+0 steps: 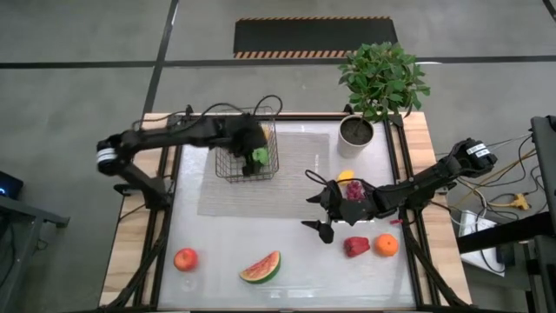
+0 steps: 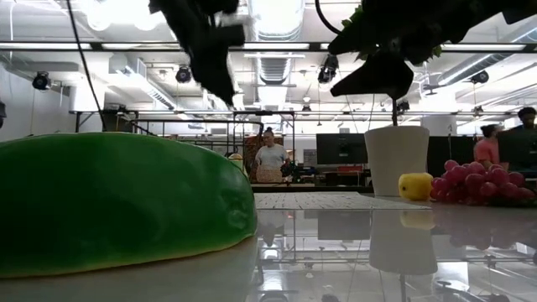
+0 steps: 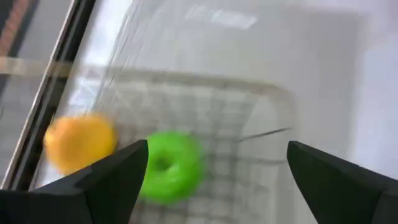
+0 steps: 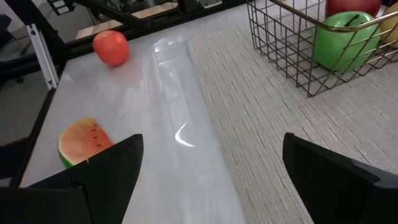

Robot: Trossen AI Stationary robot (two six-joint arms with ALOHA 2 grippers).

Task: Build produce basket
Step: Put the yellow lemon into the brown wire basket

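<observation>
The dark wire basket (image 1: 233, 165) stands on a pale mat at the table's far left. A green apple (image 1: 260, 156) lies in it, beside a yellow fruit (image 3: 81, 140) and a red one (image 4: 351, 6). My left gripper (image 1: 250, 139) hovers open just above the basket; in its wrist view (image 3: 217, 149) the fingers frame the green apple (image 3: 171, 165) without touching. My right gripper (image 1: 317, 204) is open over bare table right of centre, pointing toward the left edge (image 4: 213, 140). Behind it lie purple grapes (image 1: 354, 189) and a lemon (image 1: 346, 176).
A red pepper (image 1: 356, 246) and an orange (image 1: 387, 245) lie near the right edge. A watermelon slice (image 1: 261, 267) and a red round fruit (image 1: 185, 258) lie along the near edge. A potted plant (image 1: 356, 130) stands at the far right corner. People stand in the room beyond.
</observation>
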